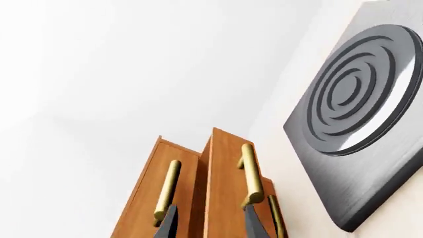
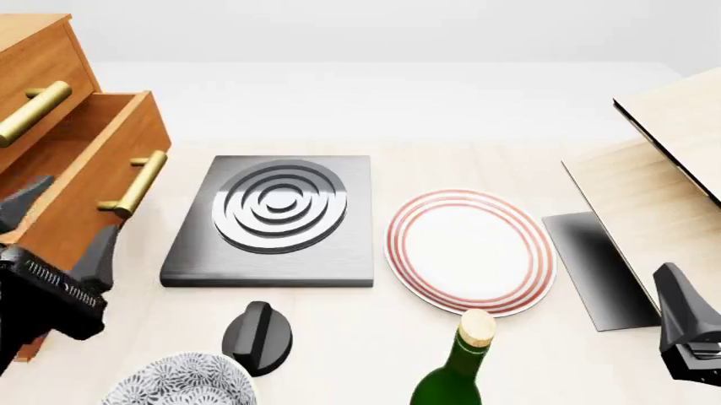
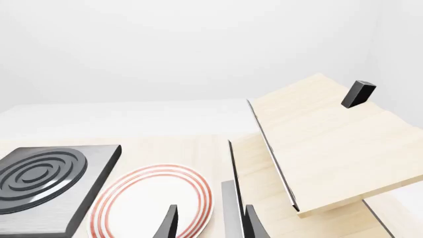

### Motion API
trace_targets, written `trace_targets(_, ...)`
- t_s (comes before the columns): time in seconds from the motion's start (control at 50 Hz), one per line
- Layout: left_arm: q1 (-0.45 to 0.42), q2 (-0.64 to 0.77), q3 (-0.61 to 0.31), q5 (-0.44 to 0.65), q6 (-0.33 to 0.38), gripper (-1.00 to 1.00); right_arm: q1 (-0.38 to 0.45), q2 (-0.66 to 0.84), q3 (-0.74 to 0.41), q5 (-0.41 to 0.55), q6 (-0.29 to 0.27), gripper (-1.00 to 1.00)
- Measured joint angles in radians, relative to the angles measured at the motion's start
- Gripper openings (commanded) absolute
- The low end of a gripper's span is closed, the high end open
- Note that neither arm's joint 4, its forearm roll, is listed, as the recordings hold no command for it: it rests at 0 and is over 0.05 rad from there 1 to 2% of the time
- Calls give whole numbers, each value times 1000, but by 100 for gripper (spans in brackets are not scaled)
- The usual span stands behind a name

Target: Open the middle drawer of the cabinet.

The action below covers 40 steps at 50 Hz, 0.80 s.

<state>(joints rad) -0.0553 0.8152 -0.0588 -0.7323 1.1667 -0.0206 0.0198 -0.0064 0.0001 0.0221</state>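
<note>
The orange-brown wooden cabinet [image 2: 32, 51] stands at the table's far left. Its middle drawer [image 2: 84, 190] is pulled out past the top drawer front, and its brass bar handle [image 2: 135, 181] faces the table. In the left wrist view the middle drawer [image 1: 225, 183] juts forward between the top drawer's handle [image 1: 168, 188] and the bottom one [image 1: 274, 215]. My left gripper [image 2: 62, 229] is open and empty just in front of the drawer, its fingertips [image 1: 254, 223] near the handle's end. My right gripper [image 3: 211, 225] is open and empty, low at the right [image 2: 681, 325].
A dark grey hob slab with rings [image 2: 276, 219] lies right of the cabinet. A red-rimmed white plate [image 2: 471, 251], a green bottle [image 2: 464, 363], a black knob [image 2: 257, 336] and a patterned bowl [image 2: 181, 384] are nearer. A light wooden structure [image 2: 664, 169] fills the right.
</note>
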Motion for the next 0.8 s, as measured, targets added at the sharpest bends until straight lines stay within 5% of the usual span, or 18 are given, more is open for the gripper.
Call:
trace_targets(0.16, 12, -443, -73, 456, -79, 100, 0, 0, 0, 0, 0, 100)
trace_targets(0.38, 65, -692, -343, 880, -249, 100, 0, 0, 0, 0, 0, 100)
trace_targets(0.56, 101, -692, -571, 1131, -470, 100, 0, 0, 0, 0, 0, 100)
trace_targets(0.8, 85, -503, -769, 1295, -724, 100, 0, 0, 0, 0, 0, 100)
